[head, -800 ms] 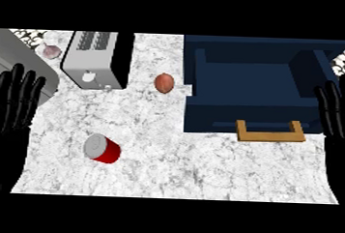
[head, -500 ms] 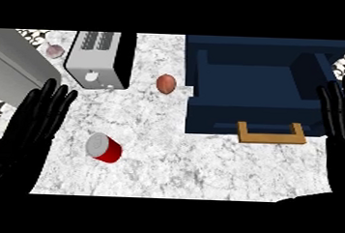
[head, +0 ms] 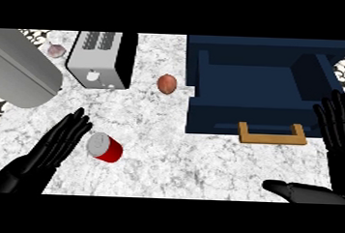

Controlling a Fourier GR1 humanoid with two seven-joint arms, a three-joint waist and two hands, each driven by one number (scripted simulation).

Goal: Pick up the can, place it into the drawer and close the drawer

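Can [head: 105,147]: red body with a silver top, standing upright on the marble counter [head: 181,152], near left part of the surface. It rests on the counter, not lifted and not held.

Left hand [head: 54,148]: black, entering from the near left, palm down, fingers straight and spread, pointing toward the far right. The fingertips [head: 81,116] lie just to the left of the can's silver top and a little beyond it; the can sits at the right edge of the fingers, very close. Whether finger and can touch cannot be told. No finger curls round it.

Right hand [head: 341,129]: black, at the right edge of the view, fingers straight and upright, holding nothing. Its thumb [head: 287,188] juts left along the near edge. It stands just to the right of the drawer's handle.

Drawer [head: 258,99]: dark blue, pulled open, far right of the counter, with a tan handle [head: 272,135] on its near face.

Other items: a brownish, egg-shaped object [head: 167,83] on the counter just left of the drawer; a silver and black toaster [head: 101,59] at far left; a large grey cylinder-like form [head: 20,69] at the far left corner; a small pale object [head: 57,50] between it and the toaster.
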